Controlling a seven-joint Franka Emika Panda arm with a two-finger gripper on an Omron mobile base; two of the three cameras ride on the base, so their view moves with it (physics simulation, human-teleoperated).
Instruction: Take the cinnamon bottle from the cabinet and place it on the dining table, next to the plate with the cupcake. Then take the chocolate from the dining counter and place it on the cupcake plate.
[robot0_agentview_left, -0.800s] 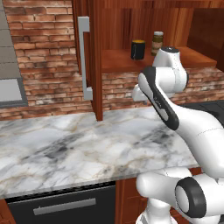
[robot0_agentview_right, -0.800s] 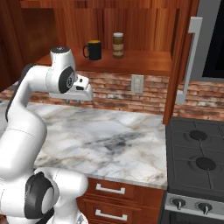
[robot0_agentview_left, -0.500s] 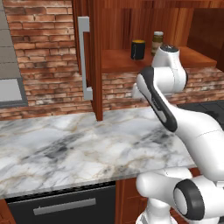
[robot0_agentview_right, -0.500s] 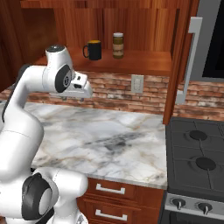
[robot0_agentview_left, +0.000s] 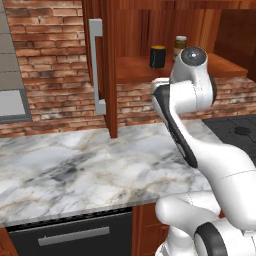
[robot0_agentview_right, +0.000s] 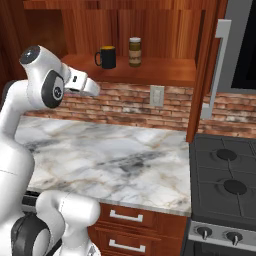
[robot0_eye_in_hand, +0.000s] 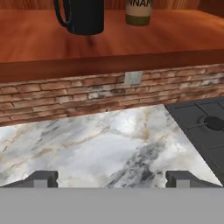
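The cinnamon bottle (robot0_agentview_right: 134, 51) stands upright on the wooden shelf (robot0_agentview_right: 165, 74) of the open cabinet, just right of a black mug (robot0_agentview_right: 107, 57). From the other side, the cinnamon bottle (robot0_agentview_left: 180, 46) peeks out behind my arm, with the mug (robot0_agentview_left: 158, 56) beside it. My gripper (robot0_agentview_right: 95, 89) hangs in front of and slightly below the shelf edge, left of the mug. In the hand view the gripper (robot0_eye_in_hand: 111, 179) is open and holds nothing, its fingertips (robot0_eye_in_hand: 41, 178) wide apart, and the bottle (robot0_eye_in_hand: 139, 11) and mug (robot0_eye_in_hand: 83, 16) sit at the top. The plate, cupcake, chocolate and dining table are out of view.
A marble counter (robot0_agentview_left: 75, 170) runs below the shelf, backed by a brick wall with an outlet (robot0_agentview_right: 157, 96). The cabinet door (robot0_agentview_right: 205, 70) stands open with a long grey handle (robot0_agentview_right: 220, 65). A black stove (robot0_agentview_right: 225, 175) lies to the right of the counter.
The arm has lifted, carrying the hand up and a little back toward shelf level. Bottle and mug have not moved.
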